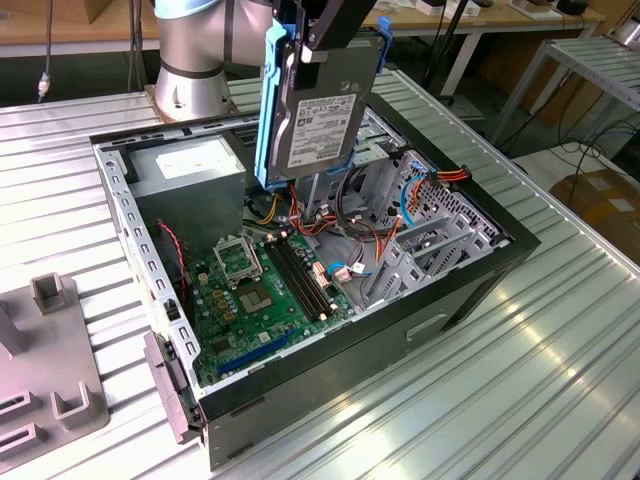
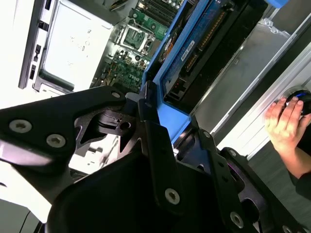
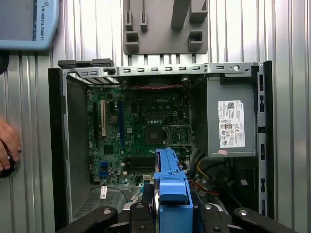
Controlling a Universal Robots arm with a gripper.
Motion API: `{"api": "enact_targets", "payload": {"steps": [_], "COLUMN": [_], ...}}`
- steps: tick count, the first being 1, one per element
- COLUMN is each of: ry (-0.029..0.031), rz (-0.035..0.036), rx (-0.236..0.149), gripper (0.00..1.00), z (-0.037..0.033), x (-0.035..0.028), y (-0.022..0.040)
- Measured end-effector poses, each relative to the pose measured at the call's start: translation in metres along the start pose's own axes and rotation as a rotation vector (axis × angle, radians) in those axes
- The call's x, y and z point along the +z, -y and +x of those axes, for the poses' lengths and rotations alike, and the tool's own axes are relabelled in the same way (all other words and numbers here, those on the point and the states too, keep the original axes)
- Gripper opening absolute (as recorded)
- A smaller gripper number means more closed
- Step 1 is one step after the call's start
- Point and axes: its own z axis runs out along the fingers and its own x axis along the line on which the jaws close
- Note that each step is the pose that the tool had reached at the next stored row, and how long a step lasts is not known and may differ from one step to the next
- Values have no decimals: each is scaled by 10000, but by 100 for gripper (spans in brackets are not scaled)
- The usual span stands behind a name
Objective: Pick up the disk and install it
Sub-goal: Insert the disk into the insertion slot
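**Disk (image 1: 318, 110) held upright over an open computer case (image 1: 400, 340)**

The exterior view showed the grey hard drive in its bright blue carrier hanging on edge from the black gripper (image 1: 312, 45). The gripper was clamped on the drive's upper end. The disk hung above the case's cable-filled middle, between the grey power supply (image 1: 190, 165) and the metal drive cage (image 1: 440, 230). Its label faced the camera. The arm's silver base (image 1: 190, 50) stood behind the case on the ribbed metal table (image 1: 540, 380), and a grey fixture plate (image 1: 50, 390) lay at the exterior view's left.

Both wrist views looked down past the gripper fingers (image 2: 160, 141), which pinched the blue carrier from either side (the drive appeared edge-on in the first and showed its circuit-board side in the second, its label out of sight in both). The first wrist view alone laid out the whole case interior: the green motherboard (image 3: 141, 131) and the power supply's white label. It also showed a blue-rimmed device (image 3: 24, 24) on the table. A person's hand (image 2: 286, 121) showed in both wrist views, cut off by the frame and resting on a small dark object too unclear to name.

The gap between the disk's lower edge and the parts beneath could not be judged.
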Motion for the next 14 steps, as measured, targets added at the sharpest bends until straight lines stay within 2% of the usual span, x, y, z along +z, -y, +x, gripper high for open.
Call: {"api": "enact_targets", "payload": {"steps": [12, 14], "ry": [-3, -3], "rz": [-3, -4], "rx": [11, 17], "gripper": [37, 37], "z": [4, 63], "x": [8, 13], "y": [297, 332]}}
